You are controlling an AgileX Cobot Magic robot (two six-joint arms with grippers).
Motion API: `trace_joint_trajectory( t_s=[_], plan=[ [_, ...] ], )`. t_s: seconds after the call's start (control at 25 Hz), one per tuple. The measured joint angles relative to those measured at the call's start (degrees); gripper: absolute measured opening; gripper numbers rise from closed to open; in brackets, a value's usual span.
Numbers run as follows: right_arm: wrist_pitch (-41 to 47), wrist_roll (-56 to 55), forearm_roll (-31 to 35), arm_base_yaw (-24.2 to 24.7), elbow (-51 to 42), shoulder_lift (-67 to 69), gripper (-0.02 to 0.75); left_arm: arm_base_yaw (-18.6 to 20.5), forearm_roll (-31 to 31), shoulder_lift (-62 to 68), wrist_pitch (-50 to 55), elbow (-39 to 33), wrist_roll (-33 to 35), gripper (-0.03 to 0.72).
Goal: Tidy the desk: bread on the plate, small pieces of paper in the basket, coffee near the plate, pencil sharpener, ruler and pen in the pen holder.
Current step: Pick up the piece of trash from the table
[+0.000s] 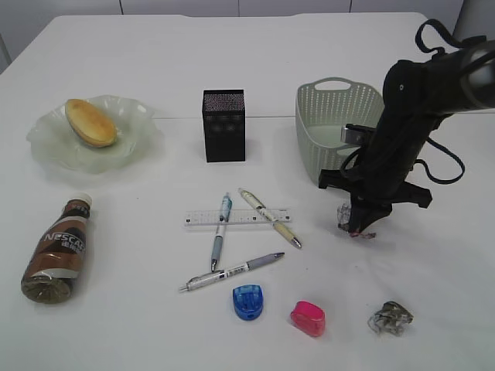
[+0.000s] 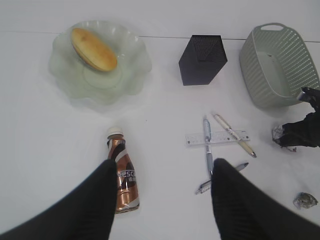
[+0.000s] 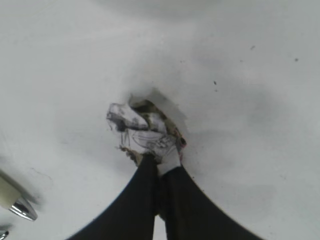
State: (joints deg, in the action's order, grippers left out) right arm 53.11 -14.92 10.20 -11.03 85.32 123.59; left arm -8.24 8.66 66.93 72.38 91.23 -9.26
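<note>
At the bottom right of the exterior view a crumpled paper ball lies loose on the desk, with a pink sharpener and a blue sharpener to its left. Just above them, in the middle, two pens lie across the ruler and a third in front of it. At lower left the coffee bottle lies on its side.

At right of centre, the right gripper has its jaws pinched together on a second paper wad; the right wrist view shows the fingertips biting its near edge, the wad low over the desk or touching it. Such a scrap is probably very light and soft, so a pinch on a protruding fold should do, though an edge grip may slip.

The left gripper stands wide and empty above the bottle.

Further back are the basket at upper right, the black pen holder in the middle, and at upper left the bread on the plate.
</note>
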Motion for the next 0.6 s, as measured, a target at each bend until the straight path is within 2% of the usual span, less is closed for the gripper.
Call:
trace_joint_trajectory(
  t_s=[0.6],
  plan=[
    [0.84,0.00,0.00,0.00,1.05,0.00,0.014,0.00,0.00,0.00,0.00,0.00,0.00,0.434]
  ],
)
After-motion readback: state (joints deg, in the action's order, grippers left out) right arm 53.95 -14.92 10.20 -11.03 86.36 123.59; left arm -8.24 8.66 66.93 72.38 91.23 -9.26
